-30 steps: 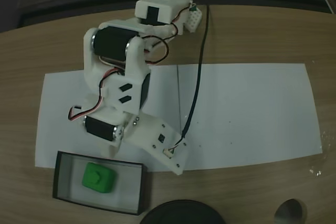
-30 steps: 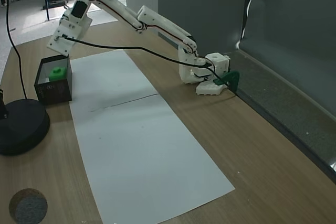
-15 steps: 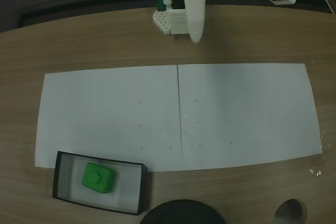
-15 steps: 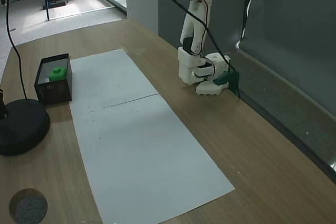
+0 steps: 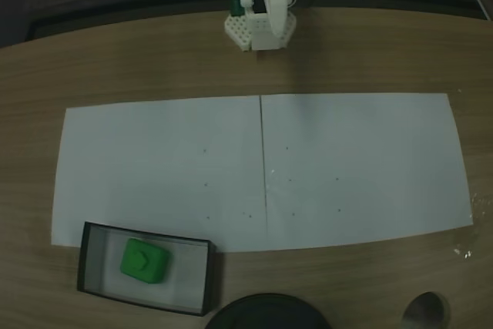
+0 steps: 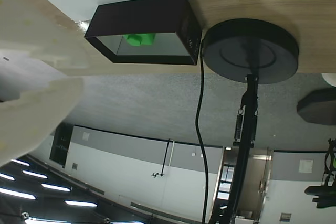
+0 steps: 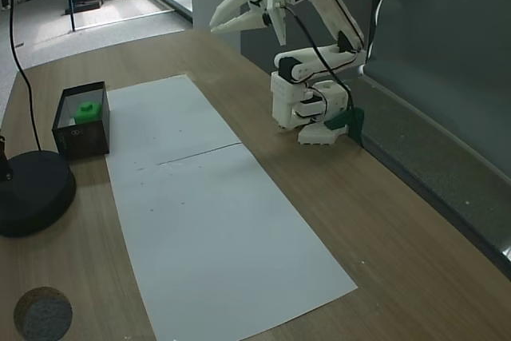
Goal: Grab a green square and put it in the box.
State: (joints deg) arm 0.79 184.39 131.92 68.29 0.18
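Note:
The green square (image 5: 145, 261) lies inside the box (image 5: 208, 279), a black-walled tray at the table's near left in a fixed view. In another fixed view the green square (image 7: 86, 109) sits in the box (image 7: 80, 137) at the far left, well away from the arm. My gripper (image 7: 214, 25) is held high above the arm's base, pointing toward the box, with its jaws together and nothing in them. In the wrist view the box (image 6: 157, 11) and green square (image 6: 139, 39) appear upside down, and my gripper (image 6: 94, 74) is a pale blur at the left.
A white paper sheet (image 5: 347, 167) covers the table's middle. A round black stand base (image 7: 32, 193) with a pole and cable stands beside the box. A small round hole is cut in the table near the front corner. The arm's base (image 7: 307, 113) sits at the table's back edge.
The arm has lifted away from the box and folded back over its base. The green square has stayed in the box.

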